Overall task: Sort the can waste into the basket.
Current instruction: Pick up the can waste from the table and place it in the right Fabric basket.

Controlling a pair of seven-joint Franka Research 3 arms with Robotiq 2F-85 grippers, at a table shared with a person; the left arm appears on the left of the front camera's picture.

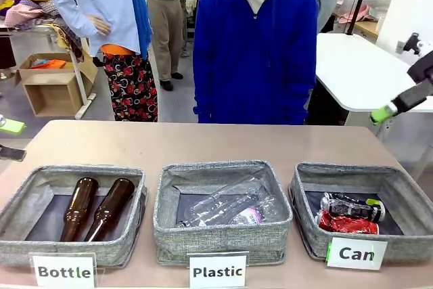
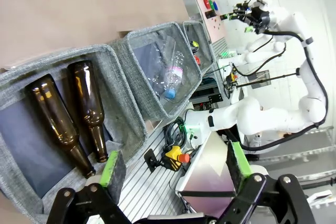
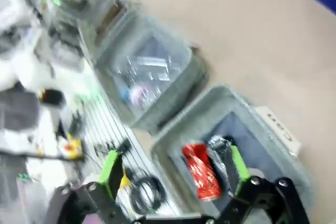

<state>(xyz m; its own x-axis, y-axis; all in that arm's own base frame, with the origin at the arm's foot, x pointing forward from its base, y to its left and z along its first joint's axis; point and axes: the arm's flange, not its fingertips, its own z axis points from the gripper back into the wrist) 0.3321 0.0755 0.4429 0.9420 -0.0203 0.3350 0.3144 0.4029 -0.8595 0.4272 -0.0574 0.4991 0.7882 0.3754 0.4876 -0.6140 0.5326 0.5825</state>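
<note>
The grey basket labelled "Can" (image 1: 406,252) stands at the table's front right. Inside it lie a red can (image 1: 346,224) and a black and silver can (image 1: 352,206), side by side. The blurred right wrist view shows the same basket (image 3: 273,124) with the red can (image 3: 200,171) and the black and silver can (image 3: 220,153) in it. My right gripper (image 3: 174,167) is open and empty above the basket; its green fingertip (image 1: 381,114) shows high at the right edge. My left gripper (image 2: 173,165) is open and empty, off the table's left side.
The "Bottle" basket (image 1: 20,211) at front left holds two brown glass bottles (image 1: 95,208). The middle "Plastic" basket (image 1: 223,235) holds clear plastic bottles (image 1: 233,208). A person in a blue hoodie (image 1: 256,52) stands at the far edge. The table top (image 1: 203,143) behind the baskets is bare.
</note>
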